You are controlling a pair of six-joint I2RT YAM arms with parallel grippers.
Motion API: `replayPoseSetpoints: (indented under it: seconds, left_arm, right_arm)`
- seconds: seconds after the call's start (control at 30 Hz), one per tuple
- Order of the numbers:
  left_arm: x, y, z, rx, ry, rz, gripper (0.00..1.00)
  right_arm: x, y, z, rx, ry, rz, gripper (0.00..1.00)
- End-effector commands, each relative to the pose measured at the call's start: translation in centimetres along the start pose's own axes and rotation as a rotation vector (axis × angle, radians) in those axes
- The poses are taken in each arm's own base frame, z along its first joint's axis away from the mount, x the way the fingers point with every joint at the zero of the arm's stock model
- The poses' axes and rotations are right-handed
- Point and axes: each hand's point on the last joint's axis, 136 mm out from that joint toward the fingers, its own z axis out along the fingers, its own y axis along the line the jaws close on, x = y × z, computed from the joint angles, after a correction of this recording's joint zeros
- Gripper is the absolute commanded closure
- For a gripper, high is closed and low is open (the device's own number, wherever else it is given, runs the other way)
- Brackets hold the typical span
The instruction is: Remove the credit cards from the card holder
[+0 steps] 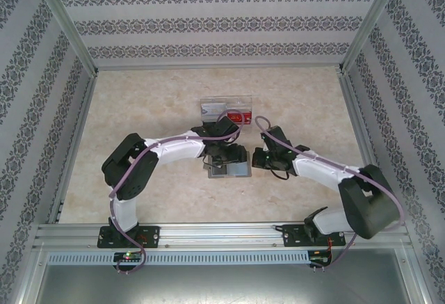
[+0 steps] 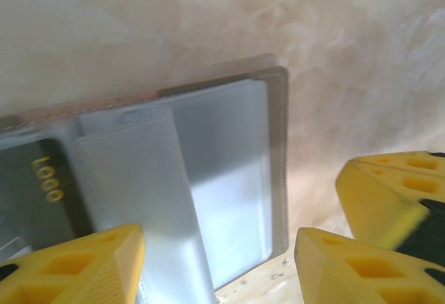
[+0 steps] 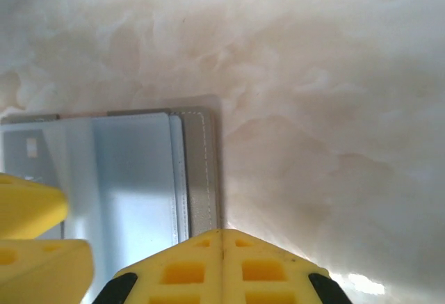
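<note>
Inspected card holder (image 1: 233,170), open flat near middle of table (image 1: 139,102).
Read gold "LOGO" on dark credit card (image 2: 42,193) in its pocket; found left gripper (image 2: 219,248) jaws spread above it, right gripper (image 3: 222,248) jaws pressed together beside its right edge.

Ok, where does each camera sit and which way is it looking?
Top external: high behind the robot, looking down at the table; left arm and right arm meet over the open card holder.
Left wrist: looks down past the open left gripper into the holder's pockets.
Right wrist: looks down past the shut right gripper at the holder's edge.
Both wrist views share the card holder.
</note>
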Motion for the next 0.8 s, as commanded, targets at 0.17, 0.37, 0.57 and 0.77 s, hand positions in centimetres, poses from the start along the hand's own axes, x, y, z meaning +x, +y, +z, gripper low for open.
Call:
replayPoseSetpoints:
  seconds: [0.17, 0.37, 0.57, 0.77]
  left_arm:
    - [0.0, -4.6, 1.5, 0.104, 0.018, 0.046, 0.4]
    - [-0.8, -7.1, -0.7, 0.13, -0.014, 0.085, 0.4]
    - [-1.9, -8.1, -4.4, 0.114, -0.084, 0.119, 0.4]
    - [-2.5, -4.1, -6.6, 0.008, -0.146, 0.093, 0.41]
  right_arm:
    - [0.0, -2.2, -1.9, 0.048, -0.048, 0.034, 1.0]
    - [0.1, -2.5, -2.1, 0.044, -0.051, 0.048, 1.0]
    - [-0.2, -2.0, -2.1, 0.026, -0.053, 0.05, 0.99]
    - [-0.7, -0.1, -2.6, -0.05, -0.051, 0.04, 0.95]
